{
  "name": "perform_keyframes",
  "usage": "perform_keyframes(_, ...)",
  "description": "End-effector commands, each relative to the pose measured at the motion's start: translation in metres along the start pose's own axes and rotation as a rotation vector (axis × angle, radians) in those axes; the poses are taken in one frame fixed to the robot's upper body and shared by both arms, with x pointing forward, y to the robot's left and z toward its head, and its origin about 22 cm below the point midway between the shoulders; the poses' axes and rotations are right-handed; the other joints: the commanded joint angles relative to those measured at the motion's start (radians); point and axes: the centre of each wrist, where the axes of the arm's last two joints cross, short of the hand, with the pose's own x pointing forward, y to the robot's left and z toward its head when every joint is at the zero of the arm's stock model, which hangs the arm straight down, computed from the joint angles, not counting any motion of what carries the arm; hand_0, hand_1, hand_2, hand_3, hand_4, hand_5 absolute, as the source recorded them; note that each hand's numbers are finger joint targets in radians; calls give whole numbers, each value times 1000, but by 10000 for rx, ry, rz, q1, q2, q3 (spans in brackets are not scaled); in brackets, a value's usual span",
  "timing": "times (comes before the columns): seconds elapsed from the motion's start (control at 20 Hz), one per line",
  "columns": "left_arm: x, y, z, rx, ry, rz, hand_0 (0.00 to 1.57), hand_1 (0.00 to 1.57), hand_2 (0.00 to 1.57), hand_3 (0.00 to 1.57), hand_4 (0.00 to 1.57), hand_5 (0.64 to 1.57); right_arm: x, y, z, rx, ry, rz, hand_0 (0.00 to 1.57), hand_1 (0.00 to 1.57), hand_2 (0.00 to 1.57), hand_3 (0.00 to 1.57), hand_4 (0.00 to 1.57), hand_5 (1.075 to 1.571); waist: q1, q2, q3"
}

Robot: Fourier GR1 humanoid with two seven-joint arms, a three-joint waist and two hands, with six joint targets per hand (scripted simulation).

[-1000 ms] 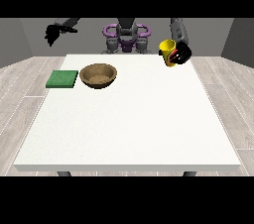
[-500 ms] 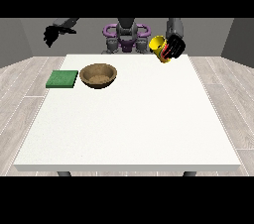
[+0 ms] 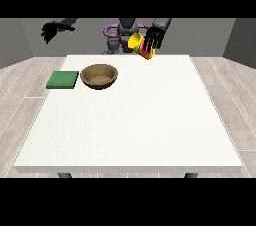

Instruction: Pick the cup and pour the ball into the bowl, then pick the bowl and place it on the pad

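A yellow cup (image 3: 136,43) hangs tilted above the table's far edge, its mouth turned toward the view's left. The hand at the view's right (image 3: 154,38) has its fingers curled round the cup, with red showing between them. A brown wooden bowl (image 3: 99,76) stands on the table at the back left, lower and to the left of the cup. A green pad (image 3: 63,79) lies flat just left of the bowl. The hand at the view's left (image 3: 51,31) is raised off the table's far left corner, holding nothing. The ball is not visible.
The white table (image 3: 130,120) stretches toward the camera, its far edge under the cup. The robot's torso (image 3: 121,32) stands behind that edge. Grey plank floor surrounds the table.
The hand at the view's right has carried the cup leftward and tipped it further over toward the bowl. The other hand has drifted slightly left; the bowl and pad have stayed put.
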Motion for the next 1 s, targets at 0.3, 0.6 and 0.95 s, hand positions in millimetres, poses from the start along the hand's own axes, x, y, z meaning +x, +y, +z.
perform_keyframes(0.3, 100, -9, 1, -381, -3288, -4796, 1477, 1477, 1571, 1571, 1571, 1098, 1, -23, 2, -223, -223, 30, 0, 0, 0, 0, 0, 1571, 44, 161, 10)
perform_keyframes(0.6, 146, -26, 19, -641, -4721, -8565, 1522, 1522, 1571, 1571, 1510, 1221, -3, -14, -8, 88, 372, -214, 0, 0, 0, 0, 0, 1570, -11, -408, 4)
perform_keyframes(0.95, 140, -19, 12, -917, -5873, -10332, 1449, 1449, 1571, 1571, 1529, 1137, -7, -28, 9, -314, 230, -88, 0, 0, 0, 0, 0, 1571, 184, -321, -13)
